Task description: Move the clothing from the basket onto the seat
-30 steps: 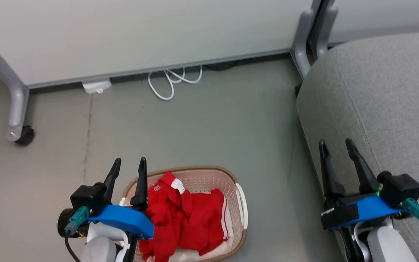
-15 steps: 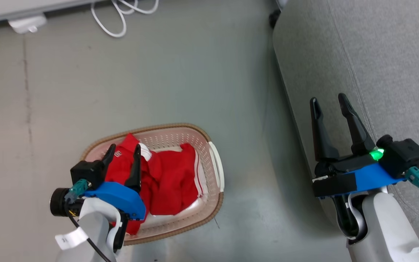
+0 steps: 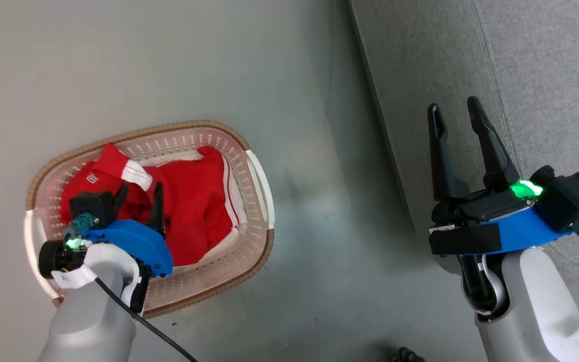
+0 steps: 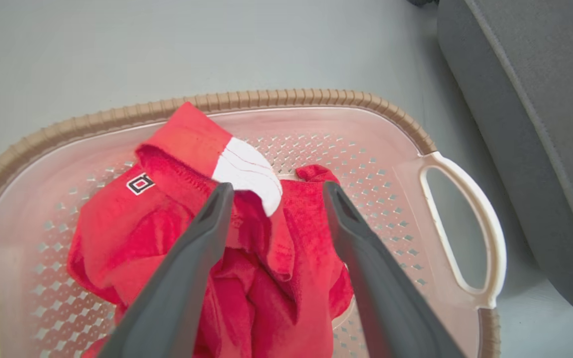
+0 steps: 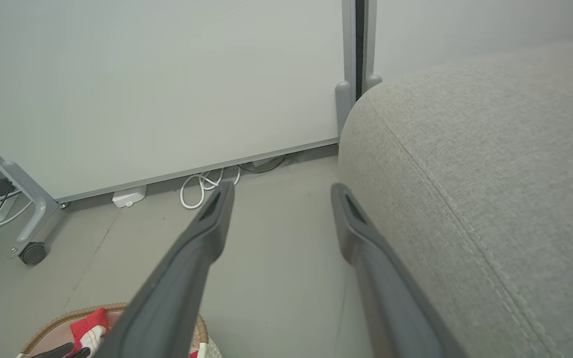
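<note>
Two wide-apart jaws are holding nothing. The left gripper is sinking closer toward the clothing in the basket.

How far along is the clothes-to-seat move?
Done: nothing. The red clothing lies heaped in the basket, and none is on the visible part of the seat. In hand: the left pincer is open, straddling the heap and gripping nothing yet. The right pincer is open and empty by the seat's edge. Left: grip, lift, carry everything across.
</note>
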Available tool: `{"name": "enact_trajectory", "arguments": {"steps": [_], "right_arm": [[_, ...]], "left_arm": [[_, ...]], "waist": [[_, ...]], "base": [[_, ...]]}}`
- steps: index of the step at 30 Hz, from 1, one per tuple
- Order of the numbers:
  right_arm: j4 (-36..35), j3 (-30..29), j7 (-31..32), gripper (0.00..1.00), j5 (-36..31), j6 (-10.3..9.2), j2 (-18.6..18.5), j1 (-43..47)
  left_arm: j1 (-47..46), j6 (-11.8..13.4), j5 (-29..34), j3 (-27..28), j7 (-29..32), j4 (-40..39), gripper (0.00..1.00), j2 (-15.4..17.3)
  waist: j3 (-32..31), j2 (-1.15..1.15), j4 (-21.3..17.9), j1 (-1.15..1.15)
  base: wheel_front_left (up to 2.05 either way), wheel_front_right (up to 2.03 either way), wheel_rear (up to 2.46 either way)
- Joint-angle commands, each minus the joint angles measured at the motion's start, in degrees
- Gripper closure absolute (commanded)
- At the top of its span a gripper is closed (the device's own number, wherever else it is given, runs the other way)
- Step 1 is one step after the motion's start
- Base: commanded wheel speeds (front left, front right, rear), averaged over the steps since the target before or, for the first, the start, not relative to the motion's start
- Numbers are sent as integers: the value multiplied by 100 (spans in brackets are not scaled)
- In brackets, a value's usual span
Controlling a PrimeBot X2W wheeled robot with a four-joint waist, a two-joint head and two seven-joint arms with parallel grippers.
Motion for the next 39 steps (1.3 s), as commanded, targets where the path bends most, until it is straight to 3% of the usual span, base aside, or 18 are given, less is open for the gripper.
{"name": "enact_trajectory", "arguments": {"steps": [1,22,23,24,25,26,39], "right_arm": [[-24,7,-30,0,10,1,-10,-85],[-153,162,-31,0,286,1,-11,-263],[-152,165,-31,0,296,1,-11,-263],[-150,167,-31,0,304,1,-11,-257],[-146,166,-31,0,311,1,-11,-251],[-144,161,-31,0,315,1,-11,-249],[-101,184,-31,0,312,1,-11,-277]], "left_arm": [[-119,7,-25,16,-16,10,0,29],[-925,303,-127,141,-168,756,0,204],[-945,321,-126,143,-171,776,10,204],[-963,330,-122,141,-175,795,53,205],[-971,326,-132,137,-178,819,71,202],[-975,317,-137,131,-177,840,100,199],[-1041,233,-170,6,-189,997,100,106]], "waist": [[184,0,-120,-1],[816,0,-366,-1],[819,0,-371,-1],[820,0,-374,-1],[821,0,-375,-1],[821,0,-376,-1],[771,0,-315,-1]], "base": [[0,0,0],[0,0,0],[0,0,0],[0,0,0],[0,0,0],[0,0,0],[0,0,0]]}}
